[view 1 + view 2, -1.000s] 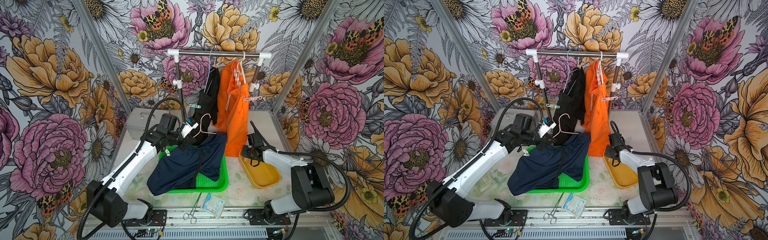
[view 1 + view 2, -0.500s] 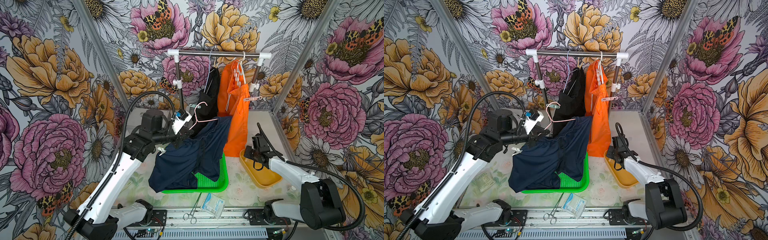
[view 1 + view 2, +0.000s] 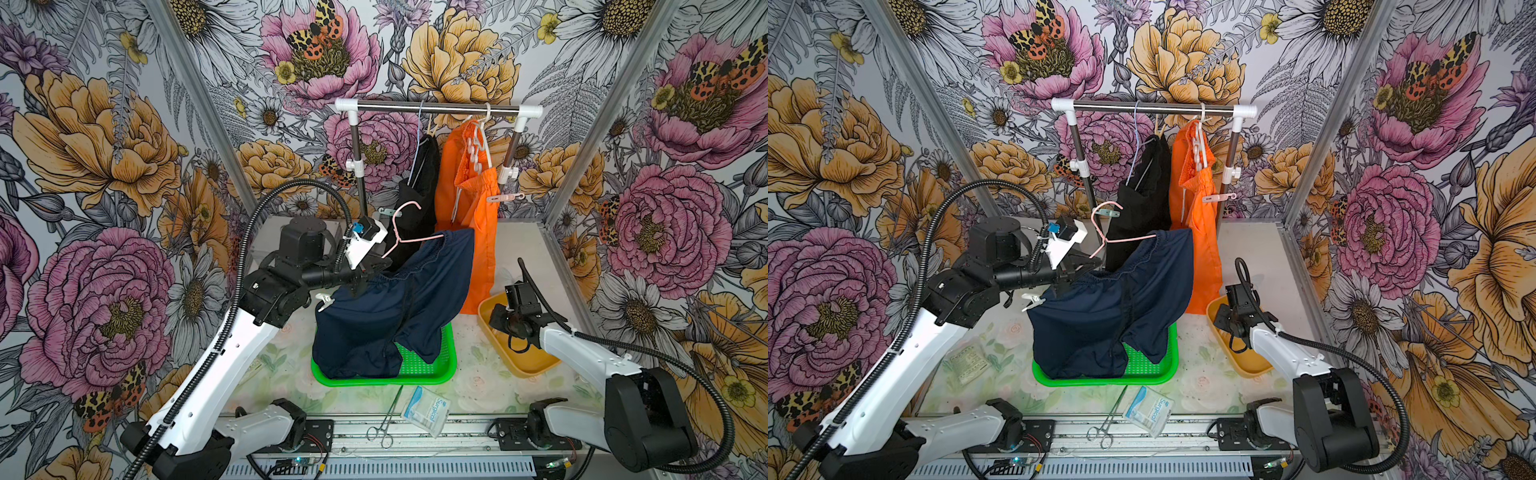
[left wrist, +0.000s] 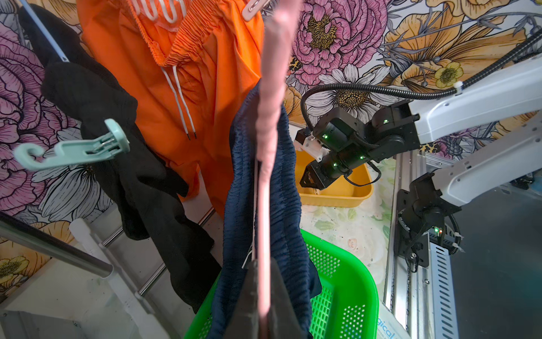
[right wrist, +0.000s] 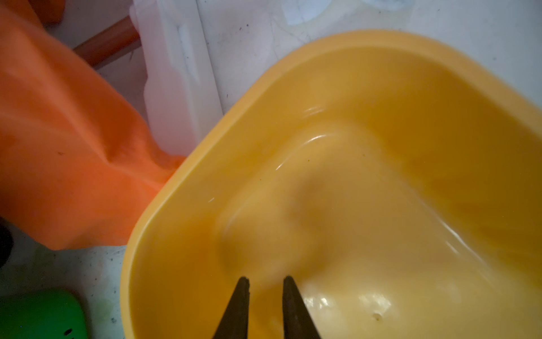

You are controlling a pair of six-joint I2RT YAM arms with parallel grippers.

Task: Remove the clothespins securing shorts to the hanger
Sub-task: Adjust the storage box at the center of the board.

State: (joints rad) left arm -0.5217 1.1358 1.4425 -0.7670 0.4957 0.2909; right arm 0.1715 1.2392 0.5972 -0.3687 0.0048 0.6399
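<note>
Left claw: clamped tight on one arm of a slim pink hanger, which runs straight out from between its fingers. Navy blue fabric shorts are draped over that hanger. The waistband is bunched right at the claw, and the legs hang below it into a green perforated plastic tray. A white plastic clothespin sits on the waistband corner just under the claw's wrist, pointing away from the cloth.

Beyond the left claw, black fabric shorts hang from a steel rail with white joints. A grey-teal plastic clothespin is clipped on them, close beside the pink hanger's hook. Past those, bright orange fabric shorts hang on a white plastic hanger. A pale pink plastic clothespin is clipped on their far side from this claw.

Right claw: jaws a narrow gap apart, nothing between them that I can see. It points down into a yellow plastic tub. The orange hem touches the tub's rim just beside it. This claw is well apart from the navy shorts.

Behind both claws, at the near table edge, I note long steel forceps beside a blue-and-white paper packet.
</note>
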